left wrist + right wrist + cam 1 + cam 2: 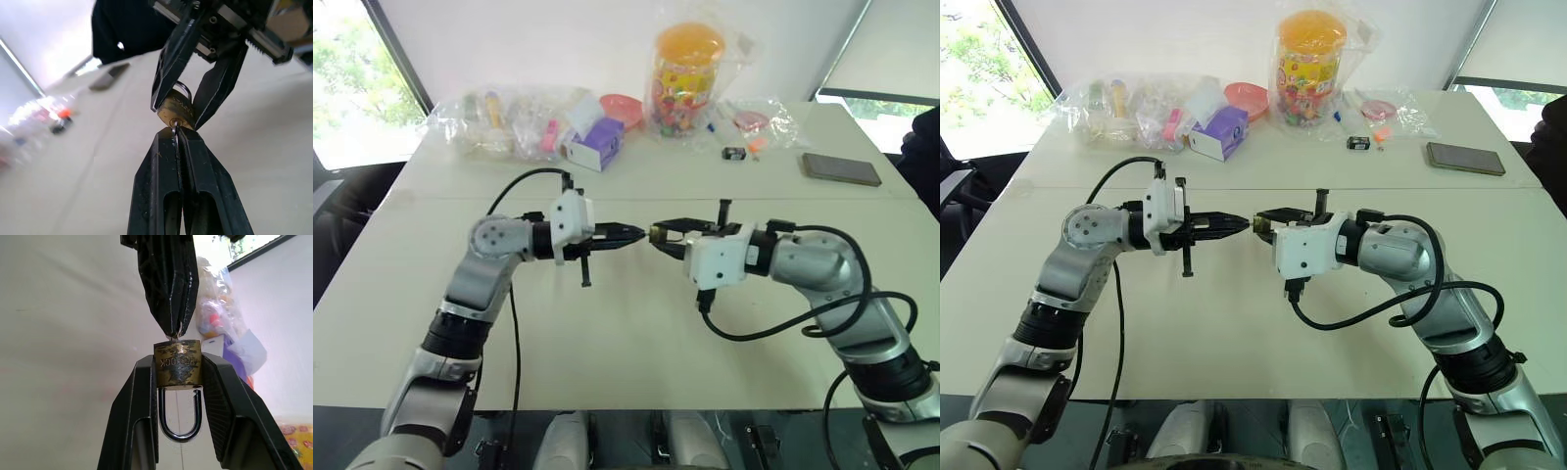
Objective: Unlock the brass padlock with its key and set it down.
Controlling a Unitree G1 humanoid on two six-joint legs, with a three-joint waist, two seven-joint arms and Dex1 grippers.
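Left gripper [177, 137] fingers pressed together on the key [174, 125], a thin metal sliver seated in the keyway. Right gripper [178, 363] pinches the brass padlock [178, 364] by its side faces, held in the air above the white table [636, 343], between both arms. Lock lies straight ahead of the left fingertips, touching; key axis runs in line with lock body and shackle [180, 416]. Shackle looks popped out, so likely already unlocked. Stamped text on the body ends in "LOCK"; the rest is unreadable.
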